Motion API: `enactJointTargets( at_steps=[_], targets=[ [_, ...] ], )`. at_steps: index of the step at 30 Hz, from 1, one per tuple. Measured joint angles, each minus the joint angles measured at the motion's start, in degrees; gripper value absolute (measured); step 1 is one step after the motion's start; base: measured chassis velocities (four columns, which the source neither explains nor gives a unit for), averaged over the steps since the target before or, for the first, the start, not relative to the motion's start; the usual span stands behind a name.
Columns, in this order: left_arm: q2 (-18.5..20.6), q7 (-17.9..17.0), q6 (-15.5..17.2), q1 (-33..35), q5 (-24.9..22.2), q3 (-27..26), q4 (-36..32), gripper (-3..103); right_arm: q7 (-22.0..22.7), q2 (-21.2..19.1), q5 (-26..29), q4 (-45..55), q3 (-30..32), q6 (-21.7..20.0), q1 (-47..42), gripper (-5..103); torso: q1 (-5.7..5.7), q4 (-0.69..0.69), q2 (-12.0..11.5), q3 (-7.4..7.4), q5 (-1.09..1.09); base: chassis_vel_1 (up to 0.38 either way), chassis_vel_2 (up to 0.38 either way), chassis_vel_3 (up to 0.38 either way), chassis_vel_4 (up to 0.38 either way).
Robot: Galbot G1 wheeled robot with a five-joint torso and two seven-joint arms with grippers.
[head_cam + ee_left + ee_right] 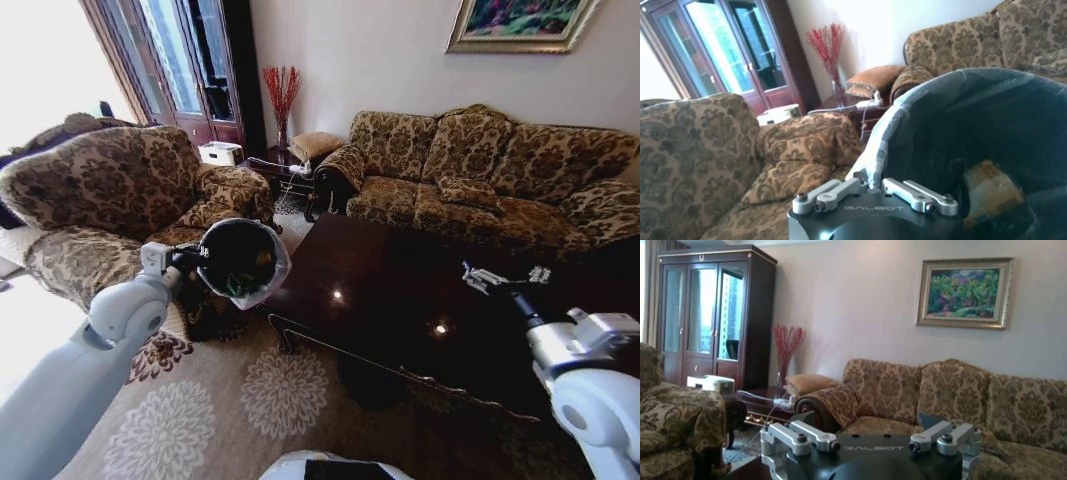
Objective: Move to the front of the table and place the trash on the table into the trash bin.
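The left gripper [192,257] pinches the bin's [243,263] rim, holding it tilted beside the table [400,290]; trash [990,192] lies inside. Best keep that pinch firm and level the bin. The right gripper [503,278] hovers wide open over the table.

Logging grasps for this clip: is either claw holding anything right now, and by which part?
The left claw holds the trash bin by its rim, pinching the bag-lined edge, with the bin tipped. The right claw is open over the table, holding nothing.
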Motion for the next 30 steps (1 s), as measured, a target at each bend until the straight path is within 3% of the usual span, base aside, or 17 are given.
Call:
enactJointTargets(
  at_steps=[15, 21, 30],
  targets=[
    [-1.01, -1.24, -0.18, 1.38, -1.29, 0.52, -1.56, 0, -3.25, 1.2, -0.08, 0.22, 0.69, 1.77, -1.78, 100, 0.01, -0.05, -0.01, 0.0, 0.0, -0.102, -0.128, -0.018, 0.007],
    [-1.59, -1.44, -0.57, 2.05, -1.43, 0.35, -1.99, 0, -4.55, 1.5, -0.93, -0.33, 0.44, 2.46, -2.01, 100, 0.0, 0.02, 0.0, 0.0, -0.03, -0.189, -0.195, 0.189, 0.189],
    [-2.01, -1.59, -1.04, 2.37, -1.48, 0.35, -2.44, 0, -4.57, 1.4, -2.52, -1.23, -0.86, 3.55, -1.81, 100, 0.01, -0.01, -0.01, 0.0, 0.01, -0.27, -0.272, 0.287, 0.282]
  ],
)
